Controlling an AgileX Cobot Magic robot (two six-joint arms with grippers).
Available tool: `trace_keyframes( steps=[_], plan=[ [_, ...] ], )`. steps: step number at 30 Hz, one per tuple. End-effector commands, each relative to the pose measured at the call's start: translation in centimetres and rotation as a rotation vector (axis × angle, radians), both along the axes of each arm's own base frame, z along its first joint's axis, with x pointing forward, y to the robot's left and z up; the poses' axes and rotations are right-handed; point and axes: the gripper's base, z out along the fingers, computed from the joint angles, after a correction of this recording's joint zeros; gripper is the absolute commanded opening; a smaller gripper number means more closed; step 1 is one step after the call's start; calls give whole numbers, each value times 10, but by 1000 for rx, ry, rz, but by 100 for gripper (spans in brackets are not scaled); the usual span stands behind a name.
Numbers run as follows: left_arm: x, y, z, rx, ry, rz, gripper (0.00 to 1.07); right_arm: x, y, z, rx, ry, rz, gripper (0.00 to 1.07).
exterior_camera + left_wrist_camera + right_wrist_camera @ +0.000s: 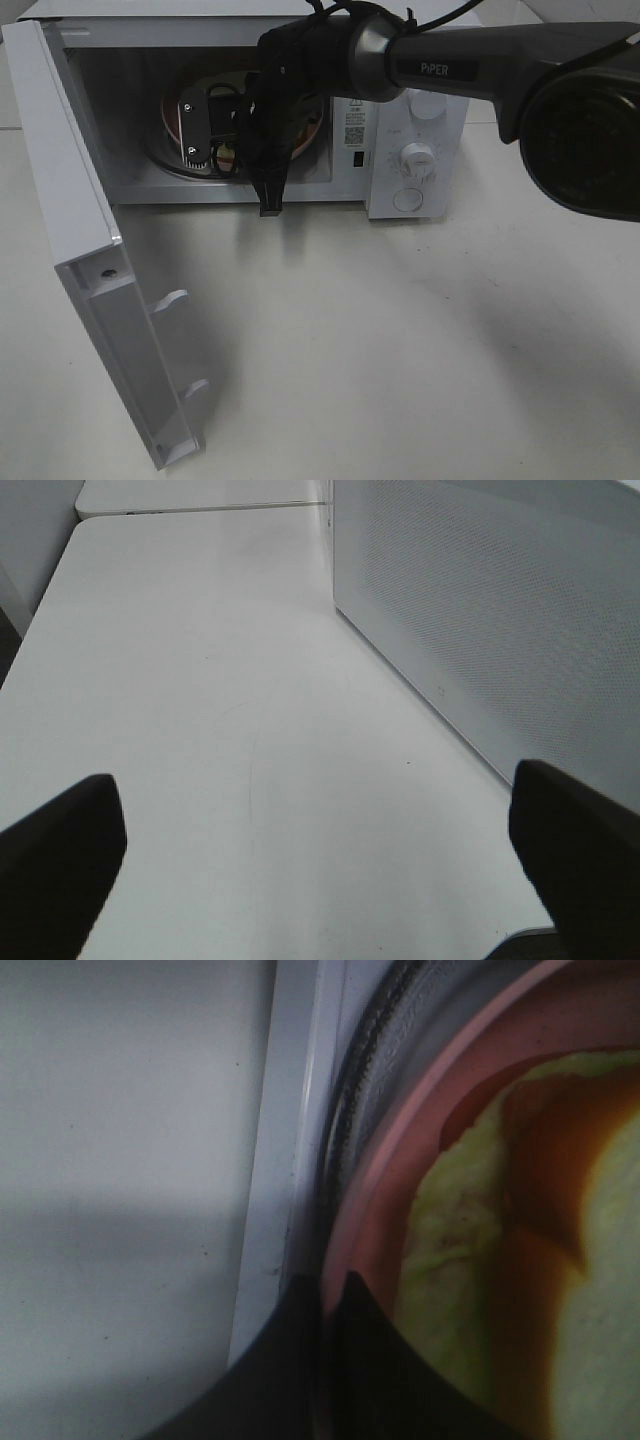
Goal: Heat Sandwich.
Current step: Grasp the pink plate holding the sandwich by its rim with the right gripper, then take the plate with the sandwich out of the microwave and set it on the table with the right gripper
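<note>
- Table (400, 330): white, bare surface in front of the oven
- Microwave oven (415, 130): white, door (70, 250) swung wide
- Right arm (480, 65): reaches into the cavity
- Pink plate (400, 1140): on the glass turntable (362, 1070)
- Sandwich (540, 1260): on that plate, inside the oven
- Right gripper (322, 1305): jaws pressed together on the plate's rim
- Left gripper (320, 850): jaws spread, holding nothing, above the table beside the oven's perforated side

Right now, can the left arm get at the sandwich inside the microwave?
Probably not. The open left pincer faces bare table beside the microwave's perforated side wall, and the right arm already fills the doorway in front of the sandwich.
</note>
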Motion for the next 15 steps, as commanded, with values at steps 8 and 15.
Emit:
trace_keyframes(
  steps=[8,15],
  plan=[
    [0,0,-1,-5,-12,6,100,-4,-3,11,-18,23,8,0],
    [0,0,-1,-5,-12,6,100,-6,-4,23,-18,5,29,0]
  ],
)
